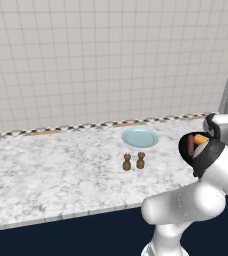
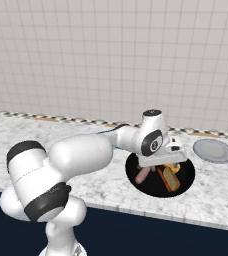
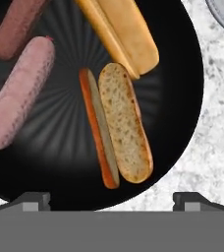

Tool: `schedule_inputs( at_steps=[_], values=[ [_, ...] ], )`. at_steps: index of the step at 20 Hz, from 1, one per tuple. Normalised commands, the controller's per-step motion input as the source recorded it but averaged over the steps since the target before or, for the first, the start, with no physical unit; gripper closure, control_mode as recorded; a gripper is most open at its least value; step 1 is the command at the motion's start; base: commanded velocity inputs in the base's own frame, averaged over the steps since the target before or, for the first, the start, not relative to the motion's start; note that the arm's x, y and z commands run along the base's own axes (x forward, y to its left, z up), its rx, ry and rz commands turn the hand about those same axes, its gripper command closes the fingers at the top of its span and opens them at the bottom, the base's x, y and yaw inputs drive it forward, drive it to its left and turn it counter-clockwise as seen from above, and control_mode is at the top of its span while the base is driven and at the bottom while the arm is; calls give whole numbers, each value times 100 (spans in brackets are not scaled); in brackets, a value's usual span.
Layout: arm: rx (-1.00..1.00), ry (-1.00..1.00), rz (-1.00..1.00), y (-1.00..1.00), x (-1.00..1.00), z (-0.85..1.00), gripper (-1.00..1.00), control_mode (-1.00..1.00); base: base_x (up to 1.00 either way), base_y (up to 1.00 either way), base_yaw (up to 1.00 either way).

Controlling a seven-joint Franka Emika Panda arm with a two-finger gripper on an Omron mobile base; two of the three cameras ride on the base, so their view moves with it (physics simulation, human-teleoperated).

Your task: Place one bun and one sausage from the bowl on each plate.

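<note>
gripper (image 3: pixel 111 203) open | bowl (image 3: pixel 182 98): two buns (image 3: pixel 121 123), two sausages (image 3: pixel 18 96)

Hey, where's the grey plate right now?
The grey plate sits on the marble counter at the right of the right base view, just right of the black bowl and near the tiled wall.

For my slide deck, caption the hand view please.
Open end effector above the black bowl, which holds two buns and two sausages, on the marble counter.
</note>
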Motion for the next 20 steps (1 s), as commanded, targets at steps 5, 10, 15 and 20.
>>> schedule_inputs(
  at_steps=[5, 10, 15, 20],
  values=[
    [14, 0, 5, -27, 2, -43, -100, -100, 0, 0, 0],
    [3, 11, 4, -1, 0, -48, -100, -100, 0, 0, 0],
    [0, 0, 3, -1, 0, -17, -100, -100, 0, 0, 0],
    [-1, -4, 4, -1, 2, -17, -100, -100, 0, 0, 0]
  ],
)
